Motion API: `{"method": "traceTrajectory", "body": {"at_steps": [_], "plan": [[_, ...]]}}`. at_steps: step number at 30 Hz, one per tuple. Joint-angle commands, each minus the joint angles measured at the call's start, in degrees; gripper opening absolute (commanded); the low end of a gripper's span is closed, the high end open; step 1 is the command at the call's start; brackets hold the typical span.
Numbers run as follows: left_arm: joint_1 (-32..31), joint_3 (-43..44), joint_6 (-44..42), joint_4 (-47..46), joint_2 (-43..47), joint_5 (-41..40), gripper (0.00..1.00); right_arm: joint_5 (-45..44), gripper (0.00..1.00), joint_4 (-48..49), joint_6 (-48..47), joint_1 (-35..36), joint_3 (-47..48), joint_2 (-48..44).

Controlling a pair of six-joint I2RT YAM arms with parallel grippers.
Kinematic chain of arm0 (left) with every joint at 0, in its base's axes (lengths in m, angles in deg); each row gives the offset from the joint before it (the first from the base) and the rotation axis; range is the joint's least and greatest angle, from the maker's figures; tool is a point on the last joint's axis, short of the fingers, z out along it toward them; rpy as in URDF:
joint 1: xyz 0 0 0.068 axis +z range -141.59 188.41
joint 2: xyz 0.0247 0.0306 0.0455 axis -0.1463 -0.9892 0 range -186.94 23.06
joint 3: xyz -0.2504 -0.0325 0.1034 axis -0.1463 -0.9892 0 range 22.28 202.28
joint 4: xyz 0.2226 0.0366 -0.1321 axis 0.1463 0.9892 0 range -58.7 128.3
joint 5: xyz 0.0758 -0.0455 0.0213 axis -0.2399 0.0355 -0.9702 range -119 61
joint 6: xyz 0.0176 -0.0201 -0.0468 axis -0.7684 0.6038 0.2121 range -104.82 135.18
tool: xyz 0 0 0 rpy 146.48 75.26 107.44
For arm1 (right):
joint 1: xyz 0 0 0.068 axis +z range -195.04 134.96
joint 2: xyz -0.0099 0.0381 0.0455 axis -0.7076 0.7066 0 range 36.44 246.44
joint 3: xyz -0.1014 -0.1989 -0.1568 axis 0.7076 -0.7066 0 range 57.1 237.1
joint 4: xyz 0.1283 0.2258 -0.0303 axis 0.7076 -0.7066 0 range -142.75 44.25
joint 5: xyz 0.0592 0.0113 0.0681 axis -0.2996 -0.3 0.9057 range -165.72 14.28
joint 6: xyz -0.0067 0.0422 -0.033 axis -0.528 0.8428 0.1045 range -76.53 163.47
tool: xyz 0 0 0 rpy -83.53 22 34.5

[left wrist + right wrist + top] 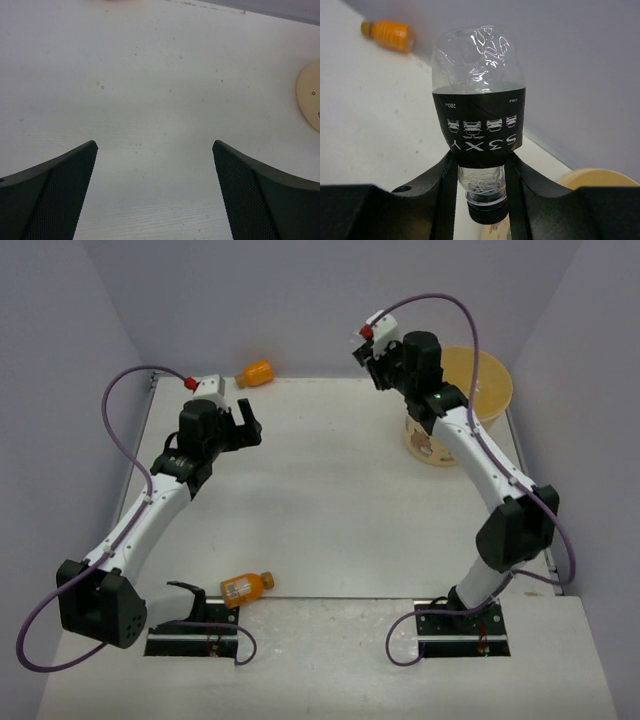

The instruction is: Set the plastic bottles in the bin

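Beside far-right corner, bin (495,370) sits close to right wall and back wall. My right end effector (375,355) hangs just left of its rim, clenched on black-label bottle (479,130), cap toward my wrist. My left end effector (155,145) released, fingers spread above broad mid-desk stretch. Count: three bottles, one bin. Far orange bottle (256,372) lies against back wall; near orange bottle (245,586) lies at near edge by left base. Desk (330,500) white, faintly speckled; pale grey walls on three sides.
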Motion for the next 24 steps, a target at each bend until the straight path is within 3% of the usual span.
{"method": "traceTrajectory", "body": {"at_steps": [1,4,11,17,20,24], "plan": [[0.5,1.8,-2.1,0.0,1.4,1.8,1.0,-11.1,0.09,4.6,13.3,-2.1,-5.4,-8.0],[0.5,1.3,-1.4,0.6,1.5,2.7,1.0,-15.2,0.1,4.5,19.9,-6.7,-10.5,-13.1],[0.5,1.0,2.4,3.1,1.5,4.2,1.0,-9.3,0.22,1.9,25.1,-16.7,-17.1,-17.3],[0.5,0.6,4.7,6.2,2.3,4.6,1.0,-10.9,0.68,-1.9,25.5,-17.4,-14.8,-15.4],[0.5,-0.8,5.8,6.6,3.7,4.6,1.0,-11.3,0.81,-2.1,25.3,-17.3,-14.4,-15.0],[0.5,-3.8,6.7,7.6,5.0,4.6,1.0,-8.4,0.87,-2.6,24.2,-17.4,-14.0,-15.2]]}}
